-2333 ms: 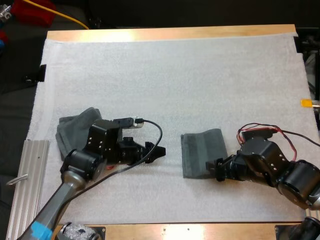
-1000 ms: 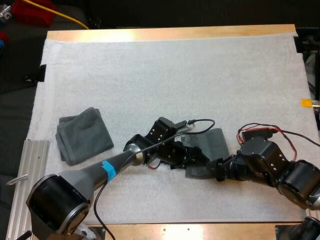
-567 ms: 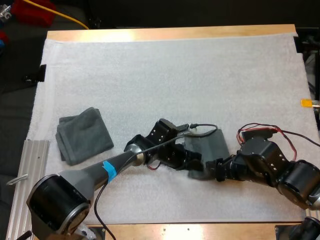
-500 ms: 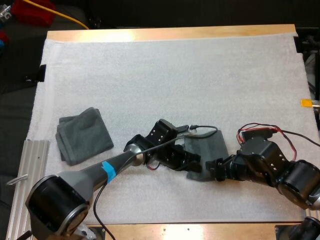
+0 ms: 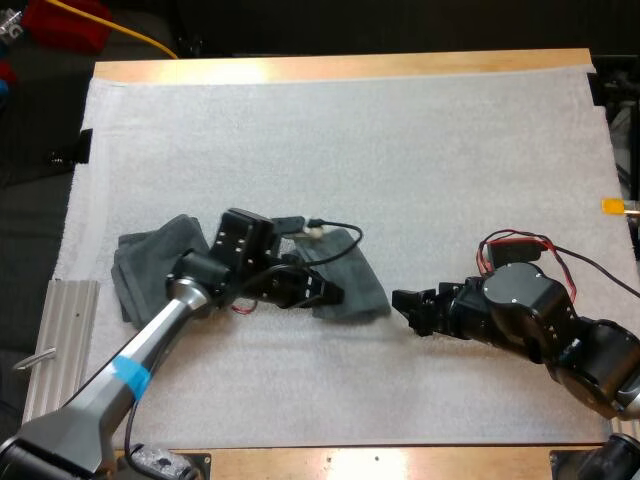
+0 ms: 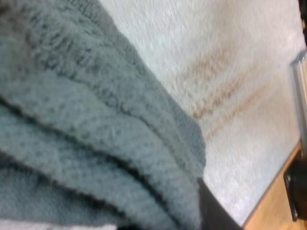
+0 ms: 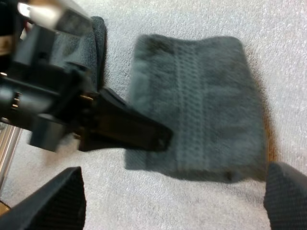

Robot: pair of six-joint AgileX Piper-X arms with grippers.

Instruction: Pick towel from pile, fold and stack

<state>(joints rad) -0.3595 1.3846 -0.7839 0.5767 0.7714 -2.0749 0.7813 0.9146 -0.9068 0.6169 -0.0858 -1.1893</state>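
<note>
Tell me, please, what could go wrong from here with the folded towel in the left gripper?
The left gripper grips the folded towel near one edge, so its layers might fall open if lifted. The left arm reaches across the other towel's edge and might drag it askew.

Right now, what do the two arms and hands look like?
Left arm: silver-grey tube, blue tape band, black joints, looping black cable. Right arm: bulky rounded black joints, red and black wires. Left hand and right hand: black, two-fingered.
</note>
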